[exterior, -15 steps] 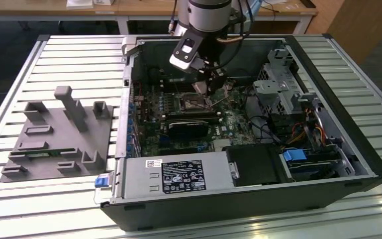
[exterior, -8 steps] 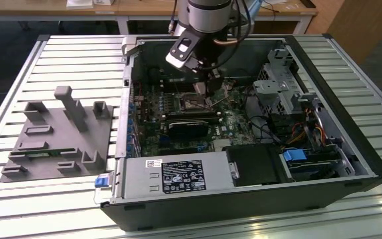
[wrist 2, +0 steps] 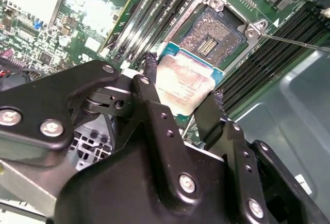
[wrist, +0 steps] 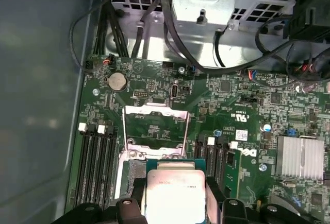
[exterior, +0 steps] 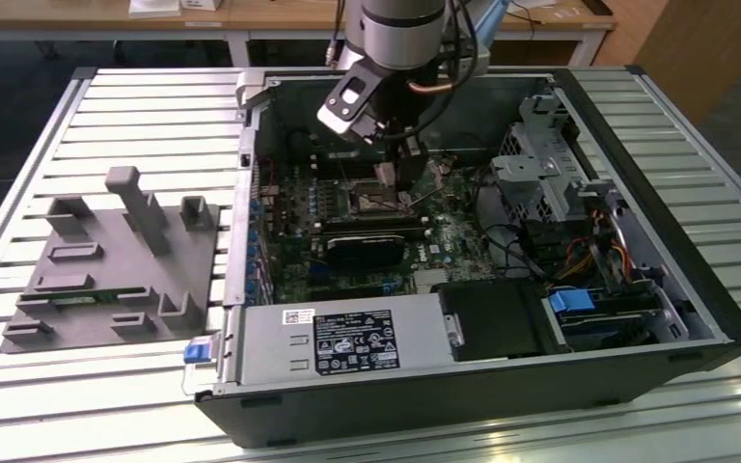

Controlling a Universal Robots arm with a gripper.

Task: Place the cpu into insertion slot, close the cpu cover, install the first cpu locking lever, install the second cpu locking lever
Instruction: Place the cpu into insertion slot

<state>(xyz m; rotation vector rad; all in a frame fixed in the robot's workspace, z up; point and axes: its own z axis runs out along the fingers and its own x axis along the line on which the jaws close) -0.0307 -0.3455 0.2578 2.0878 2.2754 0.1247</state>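
The gripper (wrist 2: 183,81) clamps the cpu (wrist 2: 181,92), hovering close by the bare insertion slot (wrist 2: 212,37) in the far half of the computer case (exterior: 384,413); the cpu cover (wrist: 154,112) stands flipped open beside the slot.

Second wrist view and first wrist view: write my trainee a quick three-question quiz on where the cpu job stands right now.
1. Fill in: the gripper is shut on the ____.
2. Pick one: the cpu cover is A) shut flat over the socket, B) swung open and standing up, C) lying off the board.
3. True or false: the insertion slot lies bare, with its contacts showing.

Key: 1. cpu; 2. B; 3. true.
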